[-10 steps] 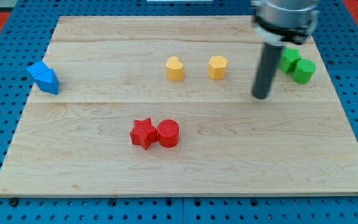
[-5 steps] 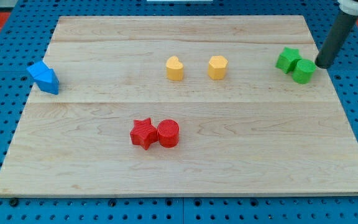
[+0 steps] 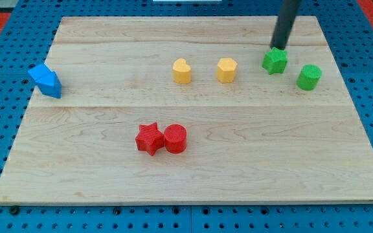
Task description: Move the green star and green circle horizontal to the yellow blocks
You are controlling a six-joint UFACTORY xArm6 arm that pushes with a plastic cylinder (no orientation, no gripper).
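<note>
The green star (image 3: pixel 275 61) lies on the wooden board at the view's upper right. The green circle (image 3: pixel 309 77) lies apart from it, to its right and slightly lower. Two yellow blocks sit to the star's left: a yellow heart (image 3: pixel 182 71) and a yellow hexagon-like block (image 3: pixel 226 70). My tip (image 3: pixel 280 47) is at the star's top edge, touching or nearly touching it, with the rod rising out of the view's top.
A red star (image 3: pixel 149 138) and a red circle (image 3: pixel 175 138) touch each other at lower centre. Blue blocks (image 3: pixel 46 80) sit at the board's left edge. The board (image 3: pixel 186 181) rests on a blue pegboard.
My tip swung from the board's middle right, round the right of the green pair, to above the star. The green star slid left, away from the green circle, toward the yellow blocks.
</note>
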